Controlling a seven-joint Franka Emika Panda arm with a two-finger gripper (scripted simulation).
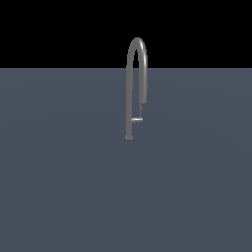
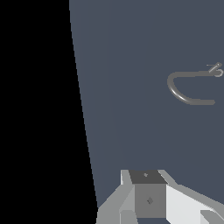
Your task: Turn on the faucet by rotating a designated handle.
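While the gripper sits well apart from the faucet, finger state unclear, it should approach the handle squarely.

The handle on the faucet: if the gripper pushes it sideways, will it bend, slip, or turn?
The handle is a short, stubby metal-looking lever, so it probably stays stiff and swings around the stem instead of bending. Its smooth, shiny surface suggests a finger could slide off its end. The faucet stands on a small round base; it is likely fixed, but its tall thin arch might flex slightly.
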